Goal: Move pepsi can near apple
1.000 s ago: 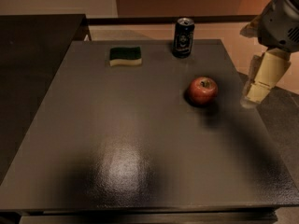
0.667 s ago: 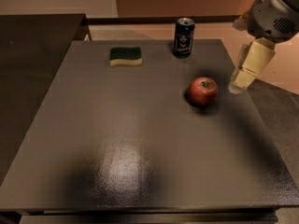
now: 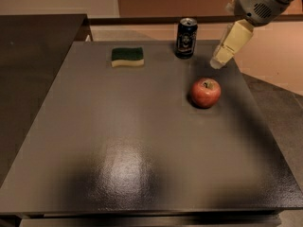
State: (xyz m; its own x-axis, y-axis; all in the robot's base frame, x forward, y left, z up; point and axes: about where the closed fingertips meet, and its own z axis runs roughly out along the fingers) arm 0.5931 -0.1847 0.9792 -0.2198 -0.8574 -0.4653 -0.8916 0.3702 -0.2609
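Standing upright at the far edge of the dark grey matte surface (image 3: 118, 141): one small navy-black pepsi can (image 3: 186, 37), silver-rimmed, apart from the apple and not yet moved.

One round red apple (image 3: 205, 92) with a yellowish patch, nearer the right side, in front of the can.

One green-and-yellow sponge (image 3: 127, 56), far left, likely no part of the job.

One cream-coloured gripper (image 3: 217, 63), hanging in the air just right of the can and beyond the apple, angled downward, presumably lined up for a side approach to the can. Its jaws are spread wide.
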